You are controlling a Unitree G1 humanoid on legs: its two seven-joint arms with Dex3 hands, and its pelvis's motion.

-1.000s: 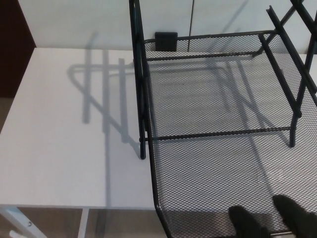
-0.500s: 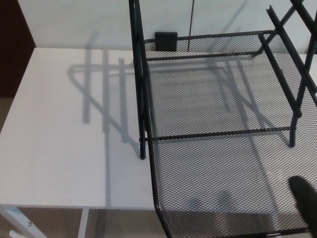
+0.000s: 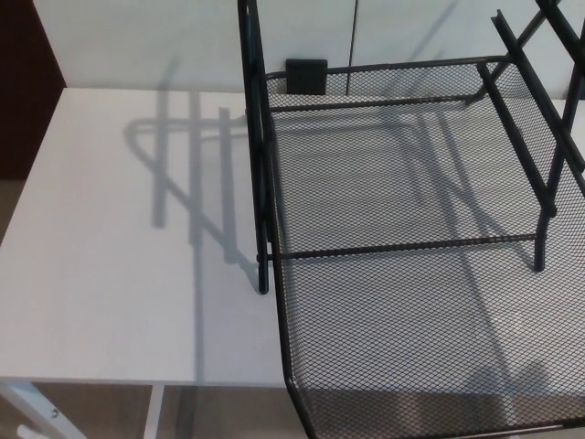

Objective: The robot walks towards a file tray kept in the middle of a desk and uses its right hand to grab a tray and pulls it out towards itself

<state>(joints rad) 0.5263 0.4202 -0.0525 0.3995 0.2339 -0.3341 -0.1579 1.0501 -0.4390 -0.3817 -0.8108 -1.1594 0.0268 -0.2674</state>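
I am seeing neither hand, so my fingers' state is untellable; the tray [image 3: 411, 366] is jutting near, past the desk [image 3: 128, 274] edge.

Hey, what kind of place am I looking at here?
Probably an office or a desk workspace. A black wire-mesh file tray sits in its rack on a plain white desk, with a pale wall behind. No robot hand is in view.

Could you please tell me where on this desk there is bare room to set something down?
The desk is bare to the left of the file tray's black frame post, from the wall down to the near edge; only shadows lie there. The right half is crowded: the pulled-out mesh tray overhangs the near edge, and a small black box sits behind it.
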